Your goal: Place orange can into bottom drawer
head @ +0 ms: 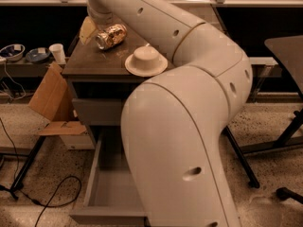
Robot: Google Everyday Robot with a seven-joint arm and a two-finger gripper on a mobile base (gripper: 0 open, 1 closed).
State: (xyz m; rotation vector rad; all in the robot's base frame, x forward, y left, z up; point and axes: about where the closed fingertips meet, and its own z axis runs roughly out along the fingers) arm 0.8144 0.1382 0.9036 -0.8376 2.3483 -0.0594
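Note:
The orange can [111,36] lies on its side at the back of the dark cabinet top [90,63], its silver end pointing left. My gripper [97,25] hangs at the end of the cream arm, open above and behind the can. The bottom drawer [109,195] is pulled out at floor level, its grey inside bare. My elbow covers the drawer's right half.
An upturned white bowl on a plate [146,60] sits on the cabinet top beside the can. A shallower grey drawer [97,111] is closed above the open one. A cardboard box [52,100], white cup [57,53] and floor cables [52,202] lie left; a black table [289,46] stands right.

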